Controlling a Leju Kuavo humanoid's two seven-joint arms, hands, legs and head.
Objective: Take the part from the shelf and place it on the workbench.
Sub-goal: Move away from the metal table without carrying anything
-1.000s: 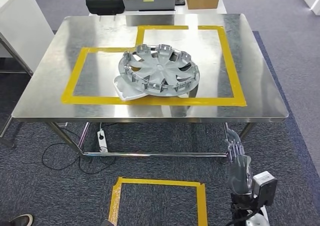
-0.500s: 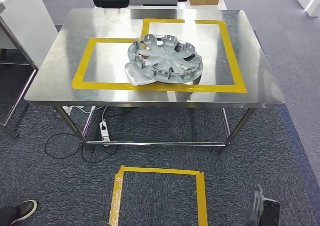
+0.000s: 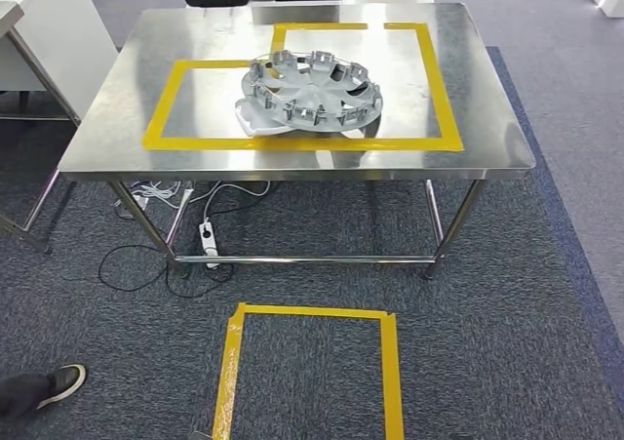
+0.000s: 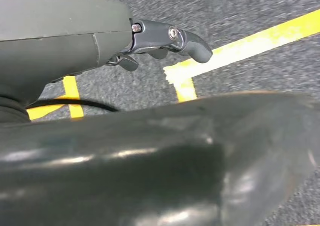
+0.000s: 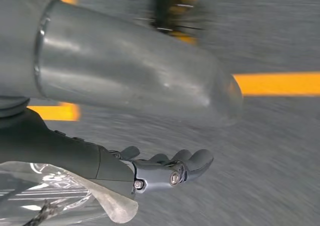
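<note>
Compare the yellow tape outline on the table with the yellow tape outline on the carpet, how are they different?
The table outline is wide and stepped, with a raised notch at the back; the carpet outline is a smaller plain rectangle, its near edge cut off by the frame. The table outline has the grey wheel covers resting inside it; nothing lies inside the carpet outline. Both are yellow tape borders.

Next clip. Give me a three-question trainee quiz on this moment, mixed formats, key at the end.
1. True or false: the wheel cover lies on the workbench.
2. What lies under the cover's near-left edge? A) white flat piece B) red cloth C) cardboard box
3. Fill in: the left hand and right hand hang over carpet, holding ____.

Key: 1 true; 2 A; 3 nothing
</note>
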